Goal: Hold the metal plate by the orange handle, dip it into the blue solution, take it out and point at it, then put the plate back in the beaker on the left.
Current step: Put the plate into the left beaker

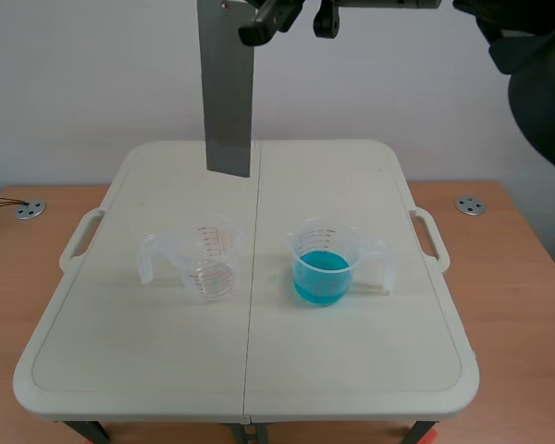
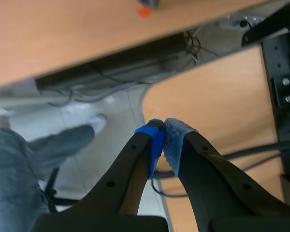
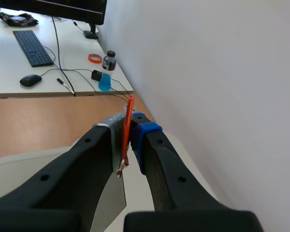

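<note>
Black fingers of the left gripper (image 2: 163, 129) are pressing together on nothing, out past the table and aiming at the floor.

On the white folding table (image 1: 166, 351), the empty clear beaker (image 1: 208, 261) is standing left of the middle seam with its handle turned outward, ready to take the plate back at the end. Its red graduation marks are showing, but the figures are too small to read. No brand or label is showing on the beaker.

Above and behind that beaker, the metal plate (image 1: 228, 92) is hanging upright in the air, well clear of both beakers. The right gripper (image 3: 129, 126) is clenching the thin orange handle (image 3: 129, 113) at the plate's top, one pad on each side.

The plate is looking stiff, thin and smooth. I am judging it light but apt to swing, and slippery once wet, so the handle is the place to hold it.

Right of the seam, the second beaker (image 1: 350, 245) is holding the blue solution (image 1: 322, 282). It is light plastic, so I am expecting it to tip if the plate's edge knocks its rim.
</note>
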You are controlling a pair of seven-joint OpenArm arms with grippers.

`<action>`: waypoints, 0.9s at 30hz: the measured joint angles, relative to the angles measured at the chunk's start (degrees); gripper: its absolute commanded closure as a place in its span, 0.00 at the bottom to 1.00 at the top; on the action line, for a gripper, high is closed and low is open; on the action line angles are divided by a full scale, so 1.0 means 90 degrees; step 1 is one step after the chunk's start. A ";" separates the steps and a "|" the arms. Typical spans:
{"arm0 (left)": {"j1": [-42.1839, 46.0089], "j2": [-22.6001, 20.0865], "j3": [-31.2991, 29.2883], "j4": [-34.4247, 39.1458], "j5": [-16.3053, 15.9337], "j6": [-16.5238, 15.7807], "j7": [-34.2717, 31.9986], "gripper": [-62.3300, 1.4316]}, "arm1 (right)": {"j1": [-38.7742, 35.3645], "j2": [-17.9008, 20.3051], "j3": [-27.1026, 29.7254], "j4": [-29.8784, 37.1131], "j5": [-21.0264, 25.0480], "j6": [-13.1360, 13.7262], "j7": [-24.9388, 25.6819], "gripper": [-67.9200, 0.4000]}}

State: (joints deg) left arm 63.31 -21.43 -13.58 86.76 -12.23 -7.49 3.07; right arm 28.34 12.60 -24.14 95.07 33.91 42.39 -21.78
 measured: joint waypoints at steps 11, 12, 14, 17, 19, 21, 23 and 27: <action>-0.0056 0.0389 0.0962 -0.0639 0.0143 0.0000 -0.0022 0.93 | 0.0180 -0.0629 -0.0440 -0.0687 -0.0357 0.0000 -0.0024 0.97; -0.0073 0.0389 0.1069 -0.0716 0.0143 0.0000 -0.0036 0.93 | 0.0180 -0.0668 -0.0481 -0.0741 -0.0408 0.0000 -0.0022 0.97; -0.0124 0.0389 0.1241 -0.0872 0.0143 0.0000 -0.0044 0.93 | 0.0180 -0.0736 -0.0554 -0.0855 -0.0503 0.0000 -0.0022 0.97; -0.0216 0.0389 0.1421 -0.1081 0.0146 0.0000 -0.0041 0.93 | 0.0175 -0.0818 -0.0590 -0.1044 -0.0510 0.0000 -0.0019 0.97; -0.0296 0.0386 0.1503 -0.1217 0.0143 0.0000 -0.0044 0.93 | 0.0177 -0.0855 -0.0588 -0.1175 -0.0510 0.0000 0.0058 0.97; -0.0374 0.0386 0.1540 -0.1316 0.0143 0.0000 -0.0044 0.93 | 0.0177 -0.0918 -0.0588 -0.1307 -0.0580 -0.0002 0.0078 0.97; -0.0444 0.0386 0.1540 -0.1370 0.0143 0.0000 -0.0044 0.93 | 0.0177 -0.0988 -0.0588 -0.1411 -0.0704 0.0000 0.0075 0.97; -0.0515 0.0384 0.1537 -0.1379 0.0141 0.0019 -0.0024 0.93 | 0.0177 -0.1129 -0.0588 -0.1581 -0.0716 -0.0005 0.0078 0.97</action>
State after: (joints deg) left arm 58.67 -17.98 0.25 74.35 -10.96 -7.31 2.85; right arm 29.93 2.44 -29.43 80.84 27.46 42.35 -21.08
